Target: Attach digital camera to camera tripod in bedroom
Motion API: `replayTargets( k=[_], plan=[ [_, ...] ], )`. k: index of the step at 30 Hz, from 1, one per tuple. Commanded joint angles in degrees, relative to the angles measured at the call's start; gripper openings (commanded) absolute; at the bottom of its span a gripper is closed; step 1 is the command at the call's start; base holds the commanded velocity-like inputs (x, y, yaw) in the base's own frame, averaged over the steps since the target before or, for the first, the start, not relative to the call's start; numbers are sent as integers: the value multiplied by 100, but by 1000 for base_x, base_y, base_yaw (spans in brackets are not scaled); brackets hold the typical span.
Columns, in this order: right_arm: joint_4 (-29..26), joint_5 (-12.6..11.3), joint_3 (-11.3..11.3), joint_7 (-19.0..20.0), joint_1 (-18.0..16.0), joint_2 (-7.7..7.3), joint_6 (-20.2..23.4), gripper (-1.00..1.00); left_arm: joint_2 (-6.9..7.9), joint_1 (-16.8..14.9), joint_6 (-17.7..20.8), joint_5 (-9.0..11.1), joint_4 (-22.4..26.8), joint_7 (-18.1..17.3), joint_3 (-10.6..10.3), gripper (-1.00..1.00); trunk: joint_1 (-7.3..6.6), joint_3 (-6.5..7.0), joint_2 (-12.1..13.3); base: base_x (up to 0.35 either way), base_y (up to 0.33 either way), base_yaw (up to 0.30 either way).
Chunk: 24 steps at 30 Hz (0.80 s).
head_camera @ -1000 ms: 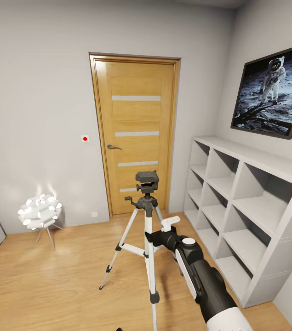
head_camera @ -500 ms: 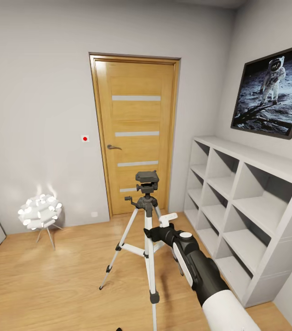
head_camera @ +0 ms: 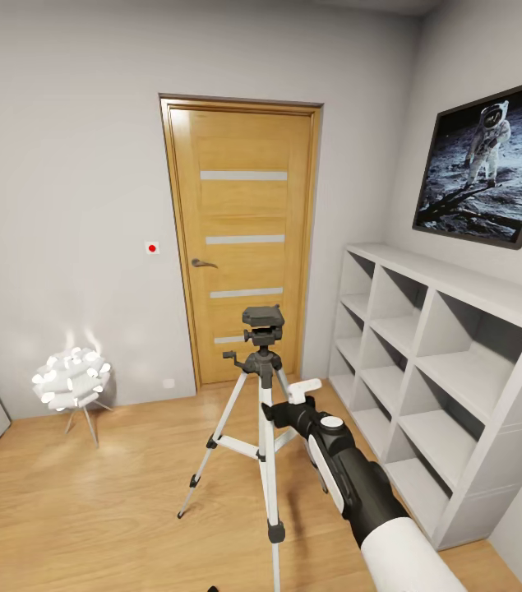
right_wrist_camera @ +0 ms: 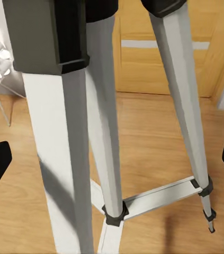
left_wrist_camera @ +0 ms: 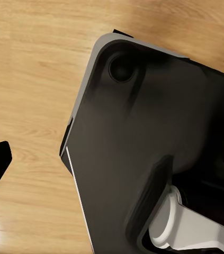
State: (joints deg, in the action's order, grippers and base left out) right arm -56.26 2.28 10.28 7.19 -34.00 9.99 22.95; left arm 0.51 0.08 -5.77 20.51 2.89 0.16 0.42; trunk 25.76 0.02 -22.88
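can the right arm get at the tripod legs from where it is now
Probably yes. The right gripper is stretched out right beside the tripod, and in its wrist view the silver legs stand close between the open fingertips, with nothing in between.

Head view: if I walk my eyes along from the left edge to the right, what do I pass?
White ball lamp → red dot on the wall → wooden door with the camera tripod in front → white cubby shelf → astronaut picture.
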Motion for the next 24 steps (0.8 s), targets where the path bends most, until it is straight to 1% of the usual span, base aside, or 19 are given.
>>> replayTargets(
  k=[1, 7, 20, 24],
  plan=[
    [-5, 23, -3, 8, -1, 1, 26, 100, 0, 1, -12, 19, 1, 2, 2, 100, 2, -2, -3, 0, 0, 0],
    [13, 14, 0, -39, -1, 1, 23, 100, 1, 1, -12, 21, 1, 2, 2, 100, 2, -2, -3, 0, 0, 0],
    [386, 21, 34, -17, -3, 1, 1, 100, 1, 1, -12, 18, 1, 2, 2, 100, 2, -2, -3, 0, 0, 0],
    [439, 8, 34, -39, -90, 1, 36, 100, 0, 1, -12, 18, 1, 2, 2, 100, 2, -2, -3, 0, 0, 0]
  ],
)
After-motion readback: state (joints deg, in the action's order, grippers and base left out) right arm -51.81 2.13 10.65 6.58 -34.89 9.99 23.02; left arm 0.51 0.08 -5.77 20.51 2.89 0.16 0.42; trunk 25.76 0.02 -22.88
